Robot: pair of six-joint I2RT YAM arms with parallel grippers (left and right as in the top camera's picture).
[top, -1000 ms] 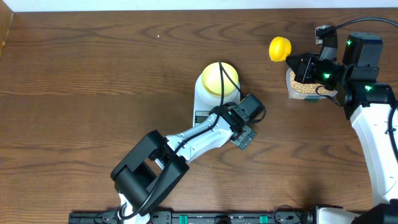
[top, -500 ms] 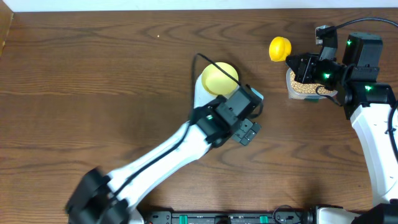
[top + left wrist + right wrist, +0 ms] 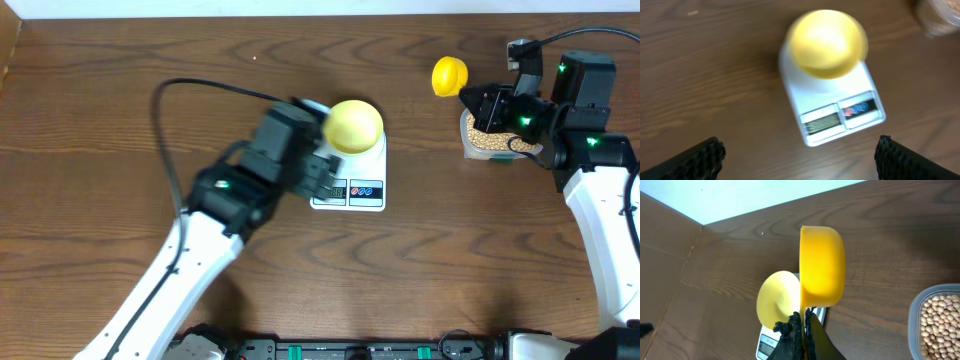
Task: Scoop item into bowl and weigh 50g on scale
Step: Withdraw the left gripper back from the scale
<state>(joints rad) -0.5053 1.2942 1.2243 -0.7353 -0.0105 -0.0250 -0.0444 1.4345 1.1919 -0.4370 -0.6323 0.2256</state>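
The pale-yellow bowl (image 3: pixel 352 126) sits on the far end of the white scale (image 3: pixel 348 192); no beans show in it. In the left wrist view the bowl (image 3: pixel 826 42) and scale (image 3: pixel 840 117) lie ahead of my left gripper (image 3: pixel 800 161), which is open and empty. My left gripper (image 3: pixel 322 180) hovers at the scale's left edge. My right gripper (image 3: pixel 480 102) is shut on the handle of the bright yellow scoop (image 3: pixel 450 76), beside the clear tub of tan beans (image 3: pixel 490 142). The right wrist view shows the scoop (image 3: pixel 821 265), beans (image 3: pixel 939 320), bowl (image 3: pixel 776 305) and my gripper (image 3: pixel 804 325).
The clear tub (image 3: pixel 914 325) stands at the right side of the wooden table (image 3: pixel 120 110). A black cable (image 3: pixel 200 85) loops from the left arm above the table. The white wall runs along the back.
My left arm has swung from the right of the scale to its left side, uncovering the display and buttons. The right arm and the scoop have not moved.
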